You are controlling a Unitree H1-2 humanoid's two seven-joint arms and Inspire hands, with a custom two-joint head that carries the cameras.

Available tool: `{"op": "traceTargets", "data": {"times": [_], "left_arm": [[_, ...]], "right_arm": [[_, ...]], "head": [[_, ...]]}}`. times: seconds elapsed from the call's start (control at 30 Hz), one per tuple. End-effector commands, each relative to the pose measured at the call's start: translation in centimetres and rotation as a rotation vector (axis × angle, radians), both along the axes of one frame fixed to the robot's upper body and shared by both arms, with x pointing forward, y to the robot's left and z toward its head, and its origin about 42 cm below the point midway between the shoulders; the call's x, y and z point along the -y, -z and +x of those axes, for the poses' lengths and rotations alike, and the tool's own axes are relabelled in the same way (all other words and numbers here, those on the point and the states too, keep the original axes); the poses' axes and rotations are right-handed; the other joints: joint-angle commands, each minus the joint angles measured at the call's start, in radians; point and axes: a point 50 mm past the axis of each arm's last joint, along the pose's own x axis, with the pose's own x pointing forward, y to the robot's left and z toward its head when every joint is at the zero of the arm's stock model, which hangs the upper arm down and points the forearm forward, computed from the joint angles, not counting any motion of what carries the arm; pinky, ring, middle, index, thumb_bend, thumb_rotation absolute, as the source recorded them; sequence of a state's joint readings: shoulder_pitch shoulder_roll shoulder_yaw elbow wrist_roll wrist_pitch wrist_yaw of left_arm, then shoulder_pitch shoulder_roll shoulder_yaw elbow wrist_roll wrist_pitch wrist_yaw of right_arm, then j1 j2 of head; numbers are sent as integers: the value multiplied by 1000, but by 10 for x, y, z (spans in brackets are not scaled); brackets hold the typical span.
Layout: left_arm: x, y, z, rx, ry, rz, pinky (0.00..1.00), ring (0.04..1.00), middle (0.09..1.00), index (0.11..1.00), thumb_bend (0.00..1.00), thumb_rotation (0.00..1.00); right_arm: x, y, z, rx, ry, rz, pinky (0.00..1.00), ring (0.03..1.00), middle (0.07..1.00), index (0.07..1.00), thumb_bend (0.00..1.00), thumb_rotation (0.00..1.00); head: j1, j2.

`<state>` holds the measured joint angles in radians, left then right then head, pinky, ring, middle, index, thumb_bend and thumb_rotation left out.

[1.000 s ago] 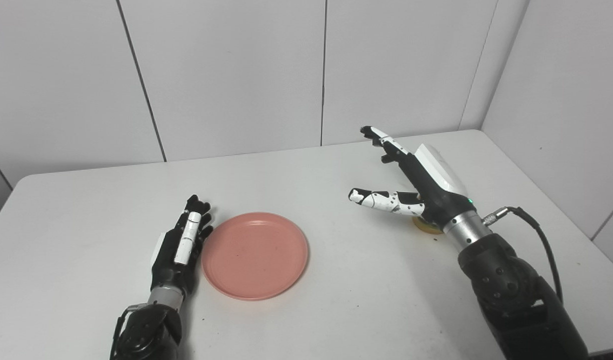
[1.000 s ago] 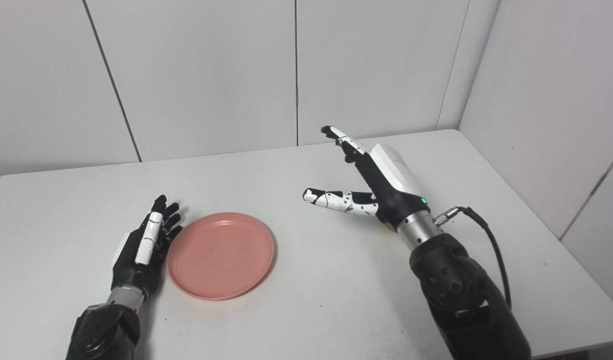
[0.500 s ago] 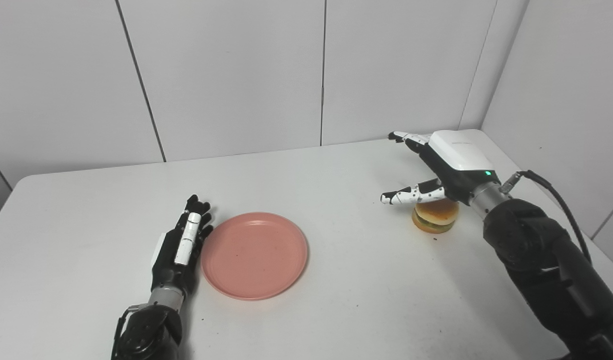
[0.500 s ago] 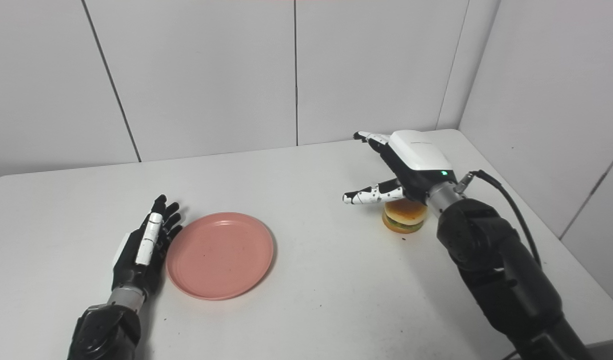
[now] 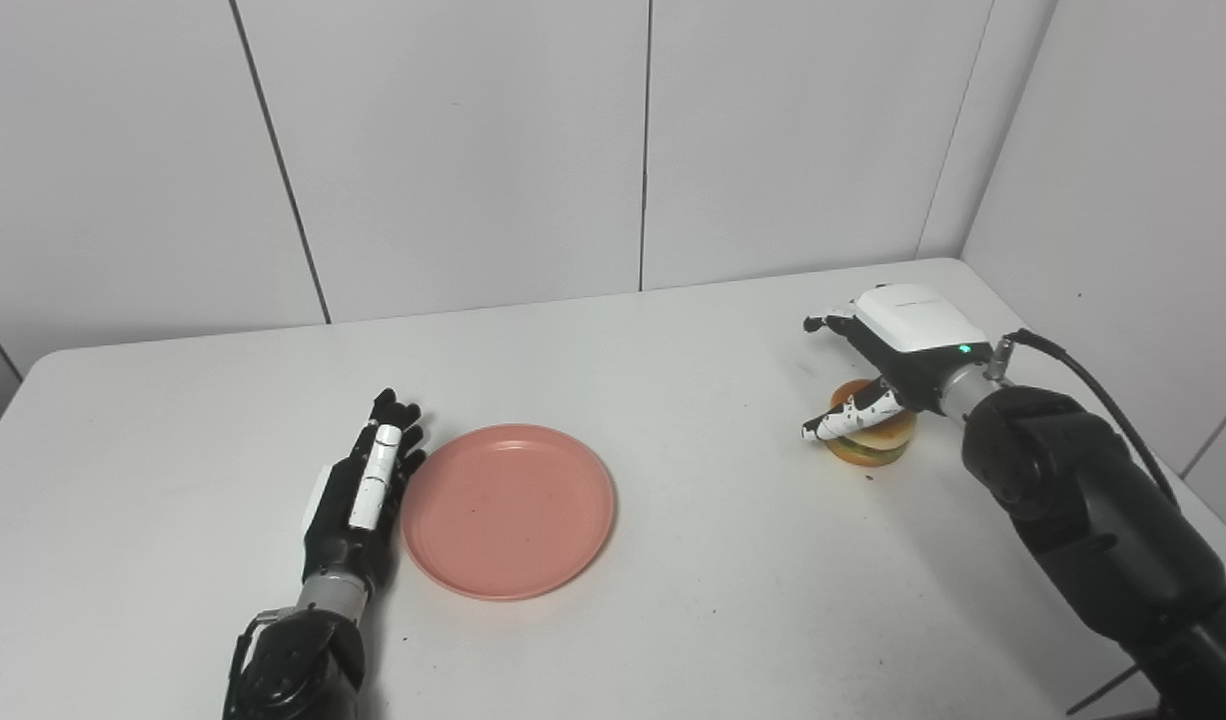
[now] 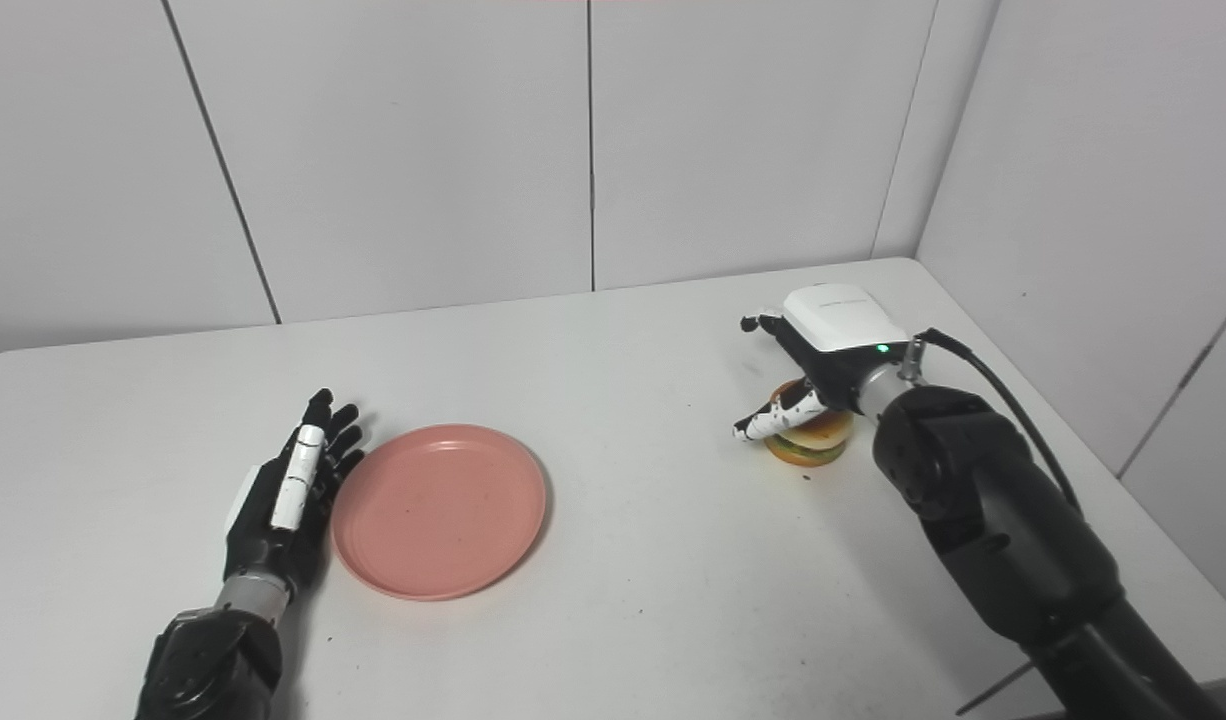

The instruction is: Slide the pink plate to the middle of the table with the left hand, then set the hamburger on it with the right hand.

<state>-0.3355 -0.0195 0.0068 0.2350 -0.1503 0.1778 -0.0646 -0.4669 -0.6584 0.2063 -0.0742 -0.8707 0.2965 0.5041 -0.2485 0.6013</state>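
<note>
My right hand (image 5: 888, 345) was over the hamburger (image 5: 873, 437) near the right edge of the white table (image 5: 673, 620), thumb lying down the near side of the bun and fingers curled past its far side, out of clear sight. The burger sat flat on the tabletop, and I could not tell whether the grasp had closed on it or only bracketed it.

My left hand (image 5: 361, 497) rested on its side at the left rim of the pink plate (image 5: 509, 508), fingers straight and spread a little, holding nothing, its edge just beside or touching the plate; the views did not settle which. The plate was left of the table's centre and well apart from the burger.

I judged the plate step finished or nearly so, and the step in hand to be picking up the burger. The next move called for closing thumb and fingers firmly on the bun's sides, lifting it clear, carrying it left across the open tabletop and setting it inside the plate's rim without nudging the plate or squeezing the layers apart.

Counted: one hamburger, one pink plate, one table, two hands.
</note>
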Motion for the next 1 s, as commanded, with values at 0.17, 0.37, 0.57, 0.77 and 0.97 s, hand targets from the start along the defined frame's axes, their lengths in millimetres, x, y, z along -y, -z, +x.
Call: {"op": "traceTargets", "data": {"times": [0.17, 0.37, 0.57, 0.77, 0.97], "left_arm": [[8, -3, 4, -8, 34, -3, 966, 962, 945, 979, 761, 810], [8, -2, 5, -12, 33, -12, 987, 962, 942, 979, 761, 798], [7, -2, 4, -8, 39, 4, 955, 960, 947, 980, 764, 814], [8, 0, 4, -13, 40, 17, 938, 954, 944, 985, 760, 823], [7, 1, 5, -8, 45, 20, 950, 960, 948, 987, 747, 829]], "right_arm": [[12, -18, 6, 21, 41, 4, 926, 917, 883, 824, 1000, 468], [17, -11, 7, -26, 69, -14, 902, 908, 882, 830, 1000, 481], [21, -5, 5, -51, 87, -1, 816, 894, 877, 830, 1000, 469], [27, 5, 8, -24, 106, -19, 724, 858, 864, 830, 1000, 410], [28, 8, 10, -24, 116, -26, 723, 867, 872, 839, 1000, 337]], "head": [[1, -1], [3, -1], [3, -2], [2, -2], [7, -7]]}}
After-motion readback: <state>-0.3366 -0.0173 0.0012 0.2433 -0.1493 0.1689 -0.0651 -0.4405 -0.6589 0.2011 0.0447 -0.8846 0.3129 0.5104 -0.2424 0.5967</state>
